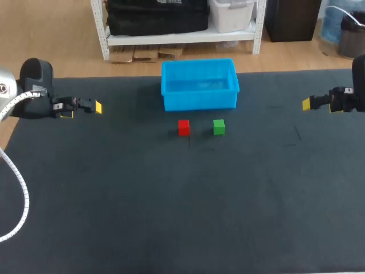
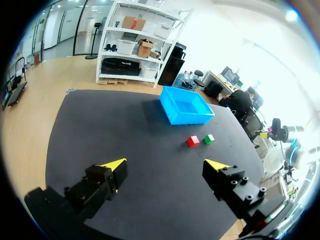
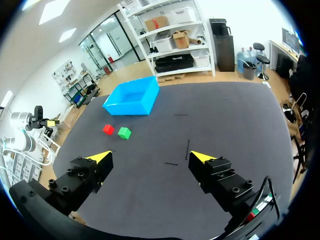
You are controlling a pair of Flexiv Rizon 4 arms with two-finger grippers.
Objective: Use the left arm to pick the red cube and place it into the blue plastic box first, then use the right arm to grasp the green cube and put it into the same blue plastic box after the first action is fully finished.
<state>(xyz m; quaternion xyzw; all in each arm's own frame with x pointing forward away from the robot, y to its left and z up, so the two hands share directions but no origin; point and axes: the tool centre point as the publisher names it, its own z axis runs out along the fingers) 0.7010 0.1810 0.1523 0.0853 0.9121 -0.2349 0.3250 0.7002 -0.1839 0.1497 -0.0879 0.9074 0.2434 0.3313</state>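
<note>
The red cube point(image 1: 183, 127) and the green cube point(image 1: 219, 127) sit side by side on the dark mat, just in front of the blue plastic box point(image 1: 199, 84), which looks empty. My left gripper point(image 1: 85, 109) hovers open at the far left of the table, far from the cubes. My right gripper point(image 1: 319, 103) hangs open at the far right. From the left wrist, the red cube point(image 2: 192, 141), green cube point(image 2: 208, 138) and box point(image 2: 186, 105) lie well ahead of the open left gripper point(image 2: 167, 165). The right wrist view shows red cube point(image 3: 108, 129), green cube point(image 3: 124, 132) and box point(image 3: 132, 96) ahead of the open right gripper point(image 3: 150, 157).
The dark mat point(image 1: 171, 200) covers the whole table, with wide bare room in front of the cubes and on both sides. Faint short marks lie on the mat right of the green cube. A white cable point(image 1: 17, 188) loops over the mat's left edge.
</note>
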